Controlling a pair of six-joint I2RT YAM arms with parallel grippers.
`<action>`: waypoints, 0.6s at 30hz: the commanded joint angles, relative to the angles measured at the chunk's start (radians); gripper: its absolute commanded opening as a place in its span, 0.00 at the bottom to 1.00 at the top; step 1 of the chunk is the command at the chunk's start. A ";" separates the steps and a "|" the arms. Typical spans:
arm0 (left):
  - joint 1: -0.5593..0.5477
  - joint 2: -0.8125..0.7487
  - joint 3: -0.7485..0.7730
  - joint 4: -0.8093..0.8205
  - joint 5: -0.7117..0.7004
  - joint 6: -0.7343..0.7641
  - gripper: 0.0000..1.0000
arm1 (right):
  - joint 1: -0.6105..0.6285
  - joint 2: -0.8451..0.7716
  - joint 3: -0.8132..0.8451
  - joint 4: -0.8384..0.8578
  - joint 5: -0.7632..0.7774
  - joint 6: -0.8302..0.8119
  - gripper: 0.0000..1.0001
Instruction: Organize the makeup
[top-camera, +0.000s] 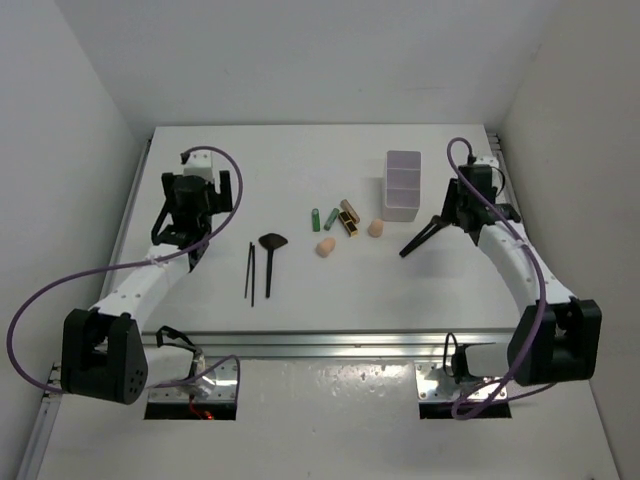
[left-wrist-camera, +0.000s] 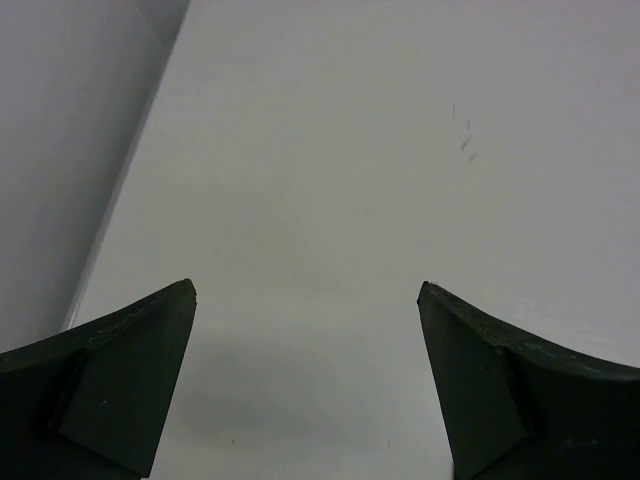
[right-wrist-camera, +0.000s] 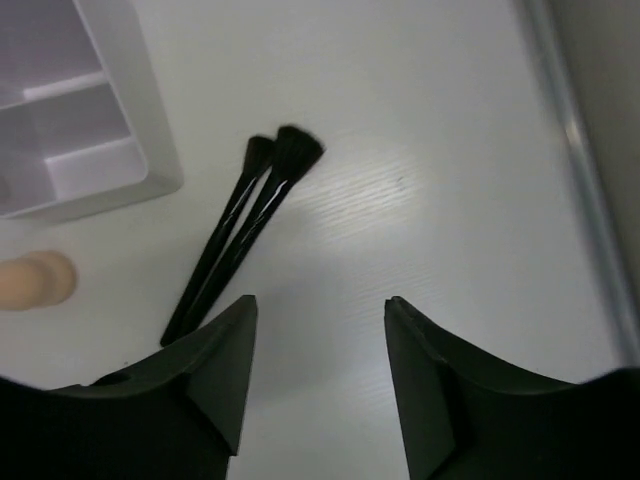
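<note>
The makeup lies mid-table: a fan-headed brush (top-camera: 272, 247), two thin sticks (top-camera: 250, 270), two green tubes (top-camera: 323, 218), a tan tube (top-camera: 350, 209), a black-gold tube (top-camera: 347, 224) and two peach sponges (top-camera: 326, 247) (top-camera: 376, 228). Two black brushes (top-camera: 421, 239) lie side by side near the right arm and also show in the right wrist view (right-wrist-camera: 240, 225). My right gripper (top-camera: 452, 222) (right-wrist-camera: 320, 305) is open and empty, just right of those brushes. My left gripper (top-camera: 183, 240) (left-wrist-camera: 307, 290) is open and empty over bare table at the left.
The white three-compartment box (top-camera: 402, 185) stands at the back right; its corner (right-wrist-camera: 150, 150) and one sponge (right-wrist-camera: 35, 280) show in the right wrist view. White walls enclose the table on the left, back and right.
</note>
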 joint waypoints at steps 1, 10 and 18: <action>-0.019 -0.020 -0.035 -0.124 0.000 -0.054 1.00 | -0.008 0.078 -0.044 -0.038 -0.161 0.289 0.52; -0.009 -0.031 -0.068 -0.148 0.069 -0.053 1.00 | -0.014 0.366 0.057 -0.016 -0.147 0.520 0.40; 0.011 -0.022 -0.086 -0.147 0.100 -0.053 1.00 | -0.003 0.449 0.150 -0.043 -0.153 0.498 0.37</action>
